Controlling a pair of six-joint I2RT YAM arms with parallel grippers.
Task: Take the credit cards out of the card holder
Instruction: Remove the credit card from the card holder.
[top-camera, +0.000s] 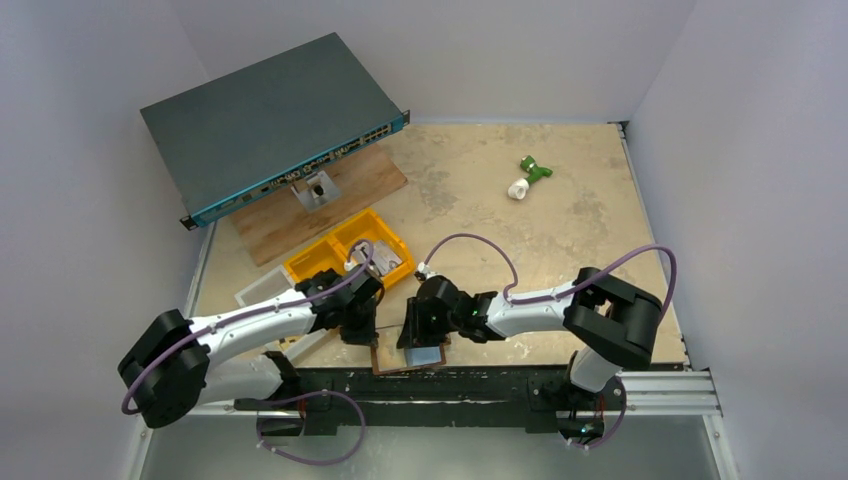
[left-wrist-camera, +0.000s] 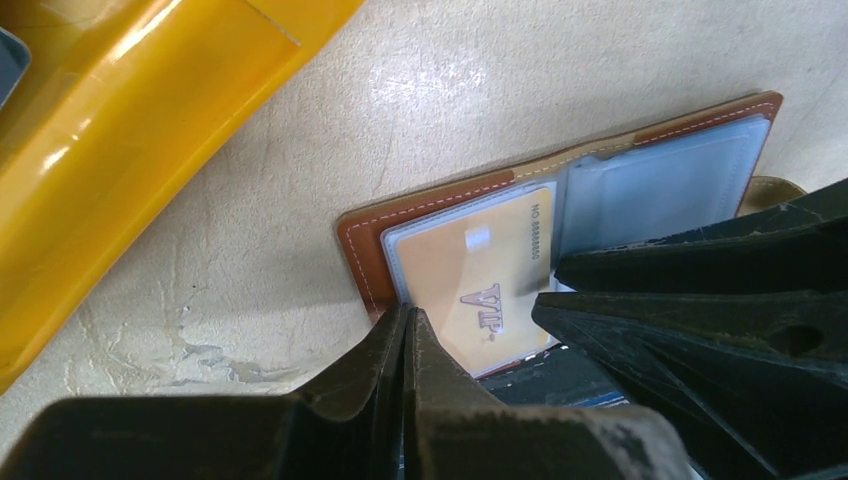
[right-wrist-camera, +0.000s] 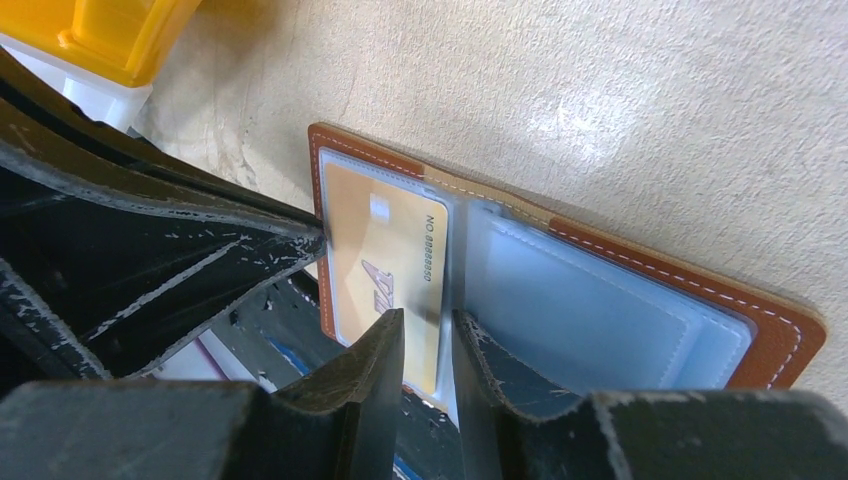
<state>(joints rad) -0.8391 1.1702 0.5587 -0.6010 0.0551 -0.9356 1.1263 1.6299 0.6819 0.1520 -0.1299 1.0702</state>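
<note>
Clearly readable: "VIP" across the gold credit card (left-wrist-camera: 480, 275), and "NO" along one long edge, followed by a row of digits that look like eights; their count is hard to make out.
Card face: a small pale square sits near the digits. In the right wrist view only the first strokes of "VIP" show, the rest behind a finger.
Card holder (right-wrist-camera: 600, 305): brown leather with pale stitching, lying open and flat at the near edge of the bench (top-camera: 560, 240), between the two arms.
Gold card's place: inside the clear sleeve of the holder's half nearer the left arm.
Other half: pale grey-blue under clear plastic; whether a card lies in it cannot be told.
Left jaws: pressed together, the fingers (left-wrist-camera: 365, 385) ending at the holder's edge beside the gold card. Whether a sleeve leaf is caught between them cannot be told.
Right jaws: a narrow gap, the fingers (right-wrist-camera: 375, 385) over the fold side of the gold card, a strip of card showing in the gap. I cannot tell whether they grip it.
Hidden: the holder's near side is covered by fingers in both wrist views, and the wrists cover much of it from above.
Yellow bin (top-camera: 350, 252): just beyond the holder, two compartments, the right one's contents partly behind a purple cable and hard to make out.
Network switch (top-camera: 270, 125): far left, over a wooden board (top-camera: 270, 235); its row of ports shows, the markings too small to read.
Green-and-white piece (top-camera: 528, 178): far right, well apart, too small to name.
</note>
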